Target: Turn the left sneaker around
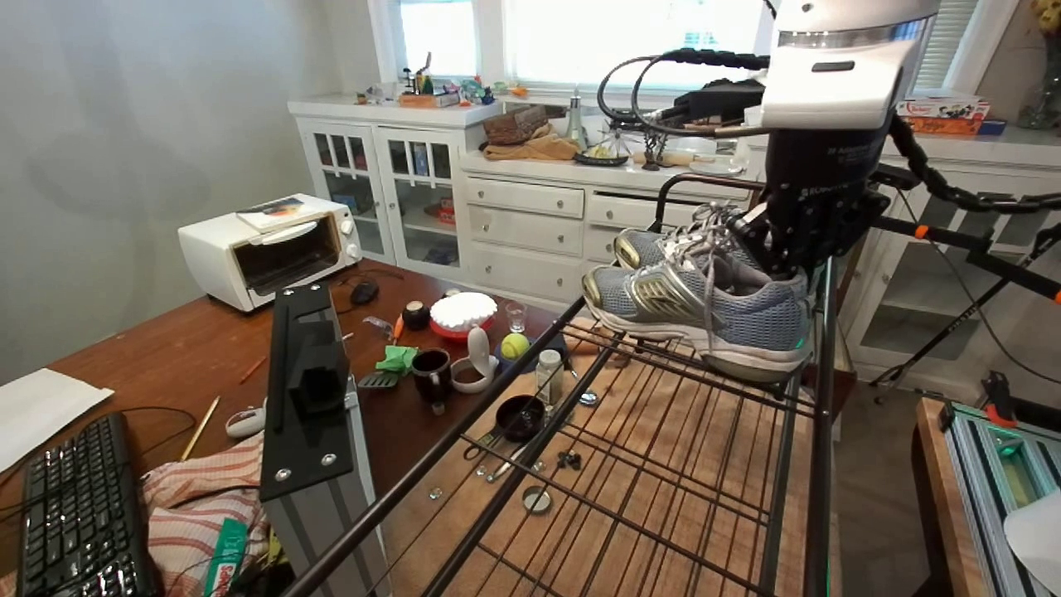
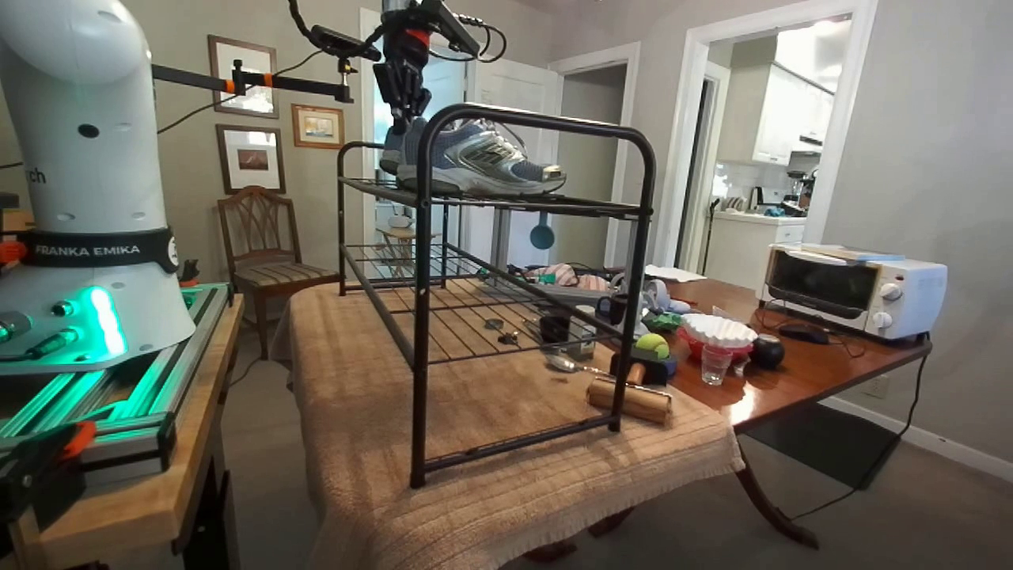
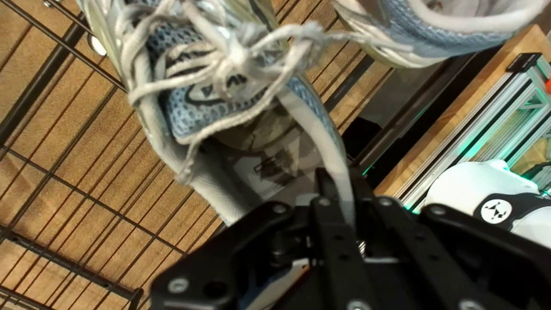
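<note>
The left sneaker (image 1: 675, 308) is mesh with shiny, metallic-looking panels; in an exterior view, the wire rack (image 2: 423, 317) is smooth metal, the towel (image 2: 356, 475) rough cloth, the table (image 2: 791, 380) glossy wood.

Claw (image 3: 342, 186) points down; jaws clamped nearly together.

Bright windows (image 1: 630, 46) above white cabinets (image 1: 524, 228), grey walls (image 2: 942, 174), framed pictures (image 2: 251, 158), wooden chair (image 2: 277, 273)
</note>
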Controlling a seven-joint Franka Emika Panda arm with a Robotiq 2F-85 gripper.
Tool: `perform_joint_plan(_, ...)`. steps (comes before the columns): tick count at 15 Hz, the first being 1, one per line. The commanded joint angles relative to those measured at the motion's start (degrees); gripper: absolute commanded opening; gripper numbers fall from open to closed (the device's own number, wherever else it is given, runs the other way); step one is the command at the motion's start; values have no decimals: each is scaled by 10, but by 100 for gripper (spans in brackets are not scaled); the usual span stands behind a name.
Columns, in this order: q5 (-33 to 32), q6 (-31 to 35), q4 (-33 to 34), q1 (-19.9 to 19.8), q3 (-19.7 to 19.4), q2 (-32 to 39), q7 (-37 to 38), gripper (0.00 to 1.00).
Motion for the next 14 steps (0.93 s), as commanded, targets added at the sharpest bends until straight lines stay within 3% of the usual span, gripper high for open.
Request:
perform_joint_plan(1,-9,22,-21,-5,-6,-26,-19,44)
perform_joint_plan(8,12,7,-5,-11,-3,-19,37,96)
perform_joint_plan(14,23,23,1,-6,3,-8,101,100)
